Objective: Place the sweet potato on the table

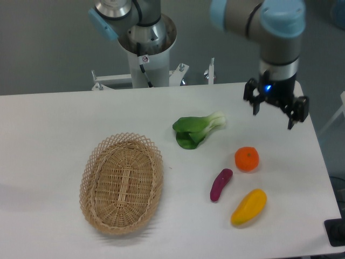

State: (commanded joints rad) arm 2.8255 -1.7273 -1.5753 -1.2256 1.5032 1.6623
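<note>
One slim magenta-purple sweet potato (221,184) is lying on the white bench (64,118), between the round orange (247,159) and the yellow mango-shaped fruit (249,207); the black two-finger gripper (275,110) is hanging well apart, fingers spread and holding nothing; the oval wicker basket (122,183) is sitting left of the leafy green (195,130).

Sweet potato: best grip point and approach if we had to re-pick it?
Grip the sweet potato at its middle, coming straight down, fingers closing across its slim width. It lies flat on the table, long axis tilted, with free space on both long sides. Gripper is open.
</note>
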